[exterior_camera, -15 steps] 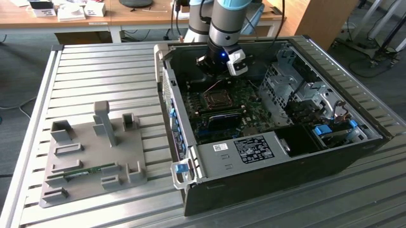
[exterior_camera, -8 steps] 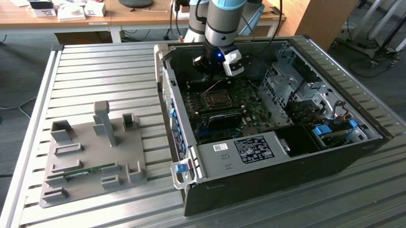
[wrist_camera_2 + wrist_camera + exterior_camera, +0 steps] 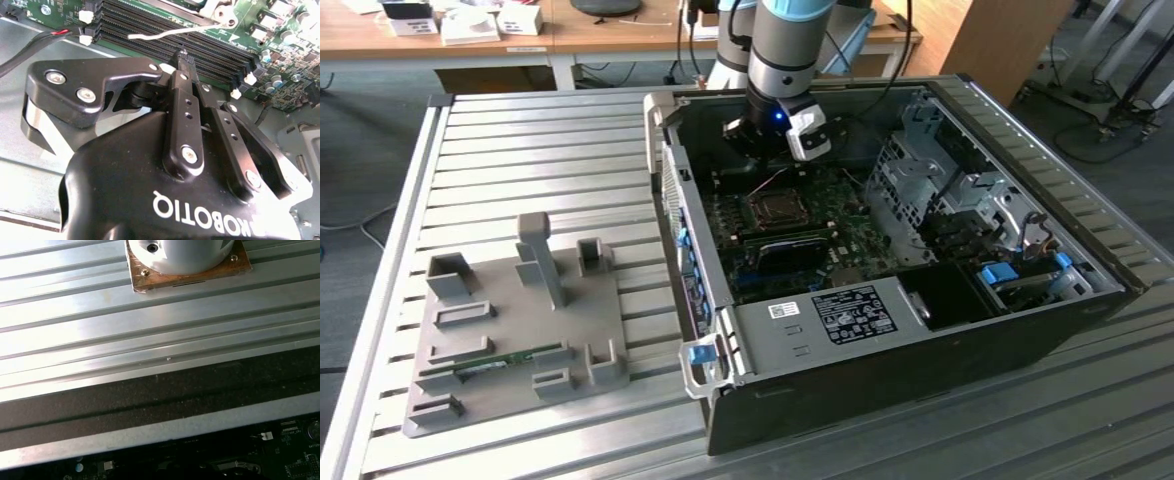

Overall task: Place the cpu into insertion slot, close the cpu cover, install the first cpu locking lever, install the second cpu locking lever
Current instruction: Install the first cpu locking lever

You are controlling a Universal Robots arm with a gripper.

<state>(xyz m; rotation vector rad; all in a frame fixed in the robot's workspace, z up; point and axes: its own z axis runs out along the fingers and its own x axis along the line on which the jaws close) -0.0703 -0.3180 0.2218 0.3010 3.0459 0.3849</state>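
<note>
Hand [image 3: 183, 56] drawn together above green board [image 3: 854, 240], cpu cover [image 3: 781, 208] near it, not touching

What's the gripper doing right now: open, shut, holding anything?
Gripper: shut, fingertips together, nothing visible between them; it hangs just above the motherboard.

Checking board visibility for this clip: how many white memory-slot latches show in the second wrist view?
4 white latches: two at one end of the memory slots, two at the other end. The gripper may hide others.
</note>
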